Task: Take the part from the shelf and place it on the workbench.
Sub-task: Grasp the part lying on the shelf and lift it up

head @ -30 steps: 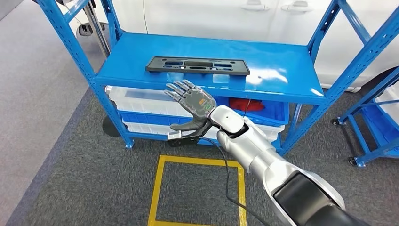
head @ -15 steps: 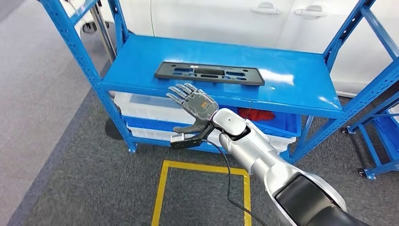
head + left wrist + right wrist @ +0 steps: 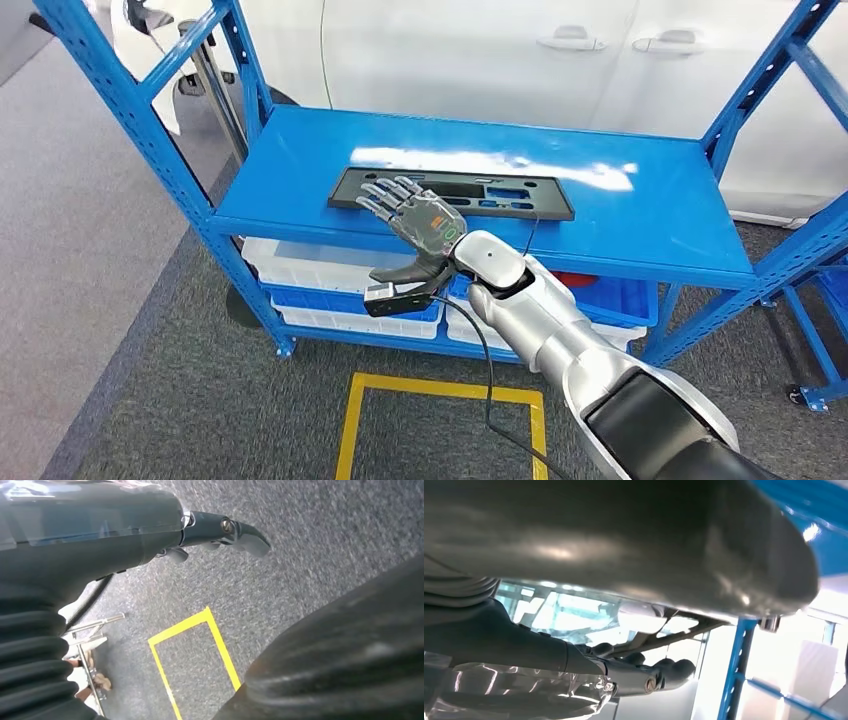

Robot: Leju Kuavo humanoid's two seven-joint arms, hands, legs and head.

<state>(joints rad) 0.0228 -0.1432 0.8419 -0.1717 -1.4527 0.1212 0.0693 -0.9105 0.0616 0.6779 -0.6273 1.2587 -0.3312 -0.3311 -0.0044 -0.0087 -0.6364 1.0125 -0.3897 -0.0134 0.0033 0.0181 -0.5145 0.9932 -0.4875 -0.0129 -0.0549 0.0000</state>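
Observation:
The part is a long flat black panel with cut-outs, lying on the top board of the blue shelf. My right hand reaches in over the shelf's front edge with its fingers spread and nothing in it. Its fingertips overlap the part's near left end, and its thumb hangs below the board's edge. I cannot tell whether the fingers touch the part. My left hand hangs over the grey carpet, its fingers stretched out and holding nothing.
White and blue bins fill the shelf's lower level, with something red among them. A white car stands right behind the shelf. A yellow square marks the carpet in front. Another blue rack stands at the right.
The whole picture has shifted down as the camera came closer to the shelf. My right hand has gone from just short of the shelf's front edge to over the part's near end.

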